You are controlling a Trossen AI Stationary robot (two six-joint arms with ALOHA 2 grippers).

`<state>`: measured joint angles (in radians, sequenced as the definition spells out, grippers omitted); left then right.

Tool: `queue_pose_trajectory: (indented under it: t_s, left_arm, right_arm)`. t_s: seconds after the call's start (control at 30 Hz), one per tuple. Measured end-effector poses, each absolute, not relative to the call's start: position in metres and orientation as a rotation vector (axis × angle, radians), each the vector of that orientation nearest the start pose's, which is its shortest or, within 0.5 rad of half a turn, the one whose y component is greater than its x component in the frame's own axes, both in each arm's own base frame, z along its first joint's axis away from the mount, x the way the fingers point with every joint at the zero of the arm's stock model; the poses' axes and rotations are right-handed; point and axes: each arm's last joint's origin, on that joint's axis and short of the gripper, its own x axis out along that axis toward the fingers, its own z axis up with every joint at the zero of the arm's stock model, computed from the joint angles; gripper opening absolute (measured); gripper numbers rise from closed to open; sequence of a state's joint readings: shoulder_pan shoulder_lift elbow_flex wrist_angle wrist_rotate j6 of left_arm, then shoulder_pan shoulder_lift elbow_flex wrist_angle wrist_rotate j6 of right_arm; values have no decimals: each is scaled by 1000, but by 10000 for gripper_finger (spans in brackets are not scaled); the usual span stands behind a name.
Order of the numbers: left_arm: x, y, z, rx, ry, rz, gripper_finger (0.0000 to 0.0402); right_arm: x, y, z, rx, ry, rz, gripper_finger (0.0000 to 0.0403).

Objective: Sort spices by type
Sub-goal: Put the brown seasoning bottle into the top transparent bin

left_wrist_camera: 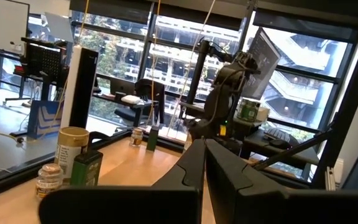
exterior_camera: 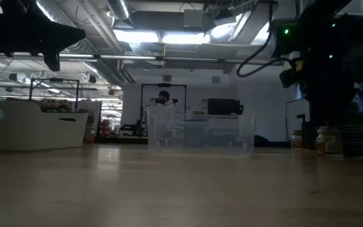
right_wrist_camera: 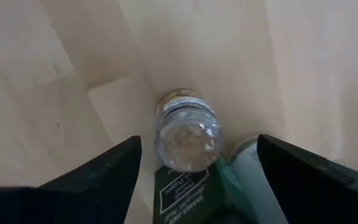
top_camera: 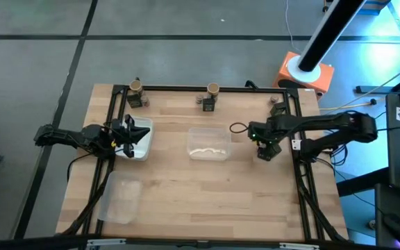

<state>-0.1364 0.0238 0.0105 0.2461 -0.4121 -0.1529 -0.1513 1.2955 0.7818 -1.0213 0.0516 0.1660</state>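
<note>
My right gripper [top_camera: 265,148] is open and points down near the table's right side. In the right wrist view its fingers stand apart on either side of a small clear round jar [right_wrist_camera: 188,134], touching nothing. A dark packet [right_wrist_camera: 184,190] and a pale container [right_wrist_camera: 248,177] lie right beside the jar. The low view shows the jar [exterior_camera: 325,140] and packet [exterior_camera: 357,136] standing on the table under that arm. My left gripper [top_camera: 135,132] is shut, level above a white tray [top_camera: 143,146]. Further spices stand along the far edge: a tan-topped jar [left_wrist_camera: 72,148], a dark packet [left_wrist_camera: 87,169] and a squat jar [left_wrist_camera: 48,179].
A clear tray [top_camera: 208,144] sits mid-table and shows in the low view as a tray [exterior_camera: 200,133]. Another tray [top_camera: 120,198] lies near the left front. Spice groups stand at the far edge middle [top_camera: 210,97] and far right corner [top_camera: 278,105]. A black frame [top_camera: 200,88] borders the table.
</note>
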Motion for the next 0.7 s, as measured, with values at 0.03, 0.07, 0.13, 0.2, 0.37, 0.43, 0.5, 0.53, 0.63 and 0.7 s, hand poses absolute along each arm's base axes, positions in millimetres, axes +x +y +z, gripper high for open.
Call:
queue_pose_trajectory:
  t_s: [0.03,0.07,0.13,0.2,0.37,0.43,0.5,0.53,0.63,0.7]
  left_arm:
    - [94,-1,188,-215,-245,257,5]
    - [94,-1,188,-214,-245,257,5]
    - [94,-1,188,-211,-244,257,5]
    - [94,-1,188,-212,-244,257,5]
    - [94,-1,188,-211,-244,257,5]
    - [94,-1,188,-211,-243,257,5]
    - [94,-1,188,-211,-242,257,5]
    - [94,-1,188,-211,-243,257,5]
    - [94,-1,188,-211,-243,258,5]
    - [94,-1,188,-211,-243,258,5]
  right_arm:
    - [194,-31,190,206,1534,-285,321]
    - [195,-31,188,204,1547,-283,321]
    - [198,-32,183,203,1569,-283,321]
    - [200,-32,178,200,1591,-286,321]
    - [204,-33,172,167,1621,-304,303]
    - [204,-33,171,172,1623,-298,284]
    - [205,-33,169,201,1617,-270,261]
    - [205,-33,169,200,1622,-272,248]
    - [205,-33,170,194,1619,-272,209]
    - [205,-33,170,184,1619,-261,187]
